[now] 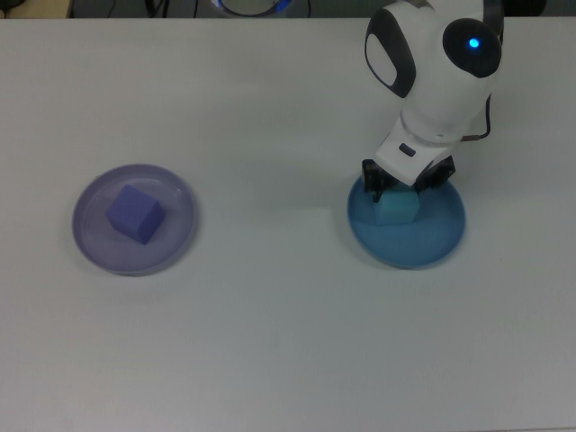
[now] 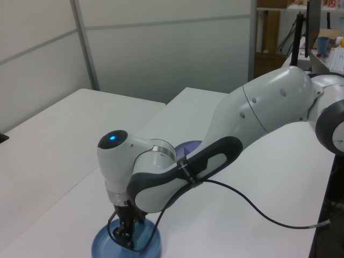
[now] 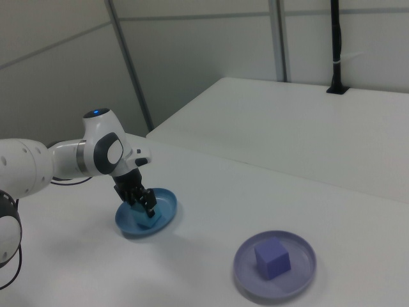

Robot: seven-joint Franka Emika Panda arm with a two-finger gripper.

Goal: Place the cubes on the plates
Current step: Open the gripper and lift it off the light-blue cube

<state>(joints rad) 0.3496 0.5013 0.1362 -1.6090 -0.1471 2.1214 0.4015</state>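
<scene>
The pincer [image 1: 402,187] pinches the turquoise cube [image 1: 396,209] down on the blue plate [image 1: 441,243]; well away from that plate, the purple cube [image 1: 135,214] sits on the lilac plate [image 1: 94,243].

The scene is evenly and softly lit from overhead. Only faint, diffuse shadows are cast on the white table [image 1: 270,342]. No harsh glare is seen. Slight softness is noticed throughout all three views.
</scene>
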